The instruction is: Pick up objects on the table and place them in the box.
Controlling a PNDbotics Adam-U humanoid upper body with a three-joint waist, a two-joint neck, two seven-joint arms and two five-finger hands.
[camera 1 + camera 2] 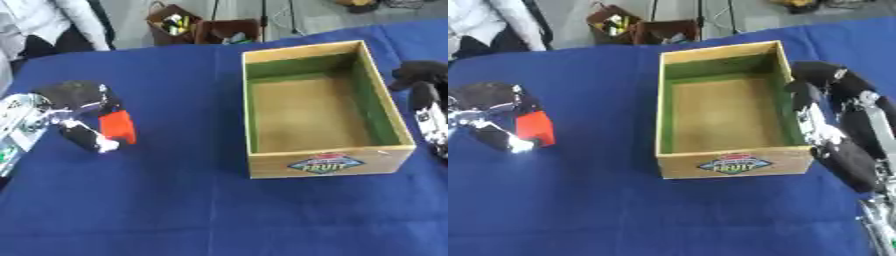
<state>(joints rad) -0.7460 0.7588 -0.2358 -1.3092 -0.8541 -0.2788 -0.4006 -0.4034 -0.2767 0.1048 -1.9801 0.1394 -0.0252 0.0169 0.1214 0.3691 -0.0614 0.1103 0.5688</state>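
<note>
One wooden box [328,159] is sitting empty on the blue table [175,210], well to the right of the left hand [83,107], which is curling its fingers round the single orange block [117,127]. The right hand [824,107] is resting against the box's right wall, its fingers relaxed and holding nothing.
</note>
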